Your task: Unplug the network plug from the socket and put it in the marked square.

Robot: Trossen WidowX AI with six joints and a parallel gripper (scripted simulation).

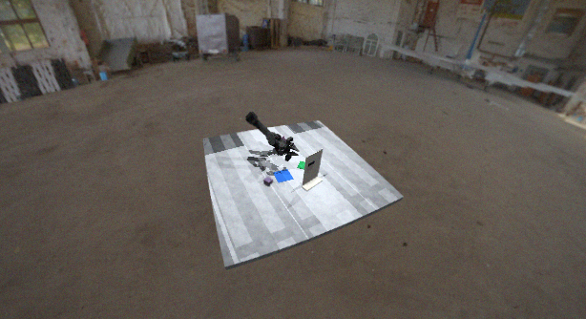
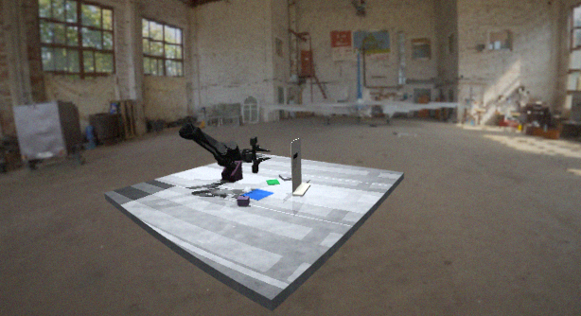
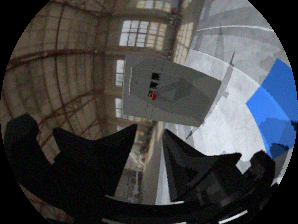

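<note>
The upright grey panel (image 1: 313, 174) (image 2: 296, 173) (image 3: 140, 111) stands on a cream foot. Its face shows dark openings in a row in the wrist view; at the lowest one there sits a small dark thing with a red part, seemingly the plug (image 3: 153, 96). The tab is too small to tell. My gripper (image 1: 297, 153) (image 2: 269, 154) (image 3: 149, 129) is partly open and empty, its fingers pointing toward the panel from some distance. A blue square (image 1: 283, 176) (image 2: 259, 194) (image 3: 265, 100) and a smaller green patch (image 1: 301, 165) (image 2: 272, 182) lie on the table; which is the marked square I cannot tell.
A small purple block (image 1: 268, 181) (image 2: 243, 201) sits beside the blue square, on its side away from the panel. The cream foot (image 1: 312, 183) (image 2: 301, 189) of the panel juts out at the bottom. Shadows of the arm fall on the table (image 1: 267, 218) (image 2: 227, 244).
</note>
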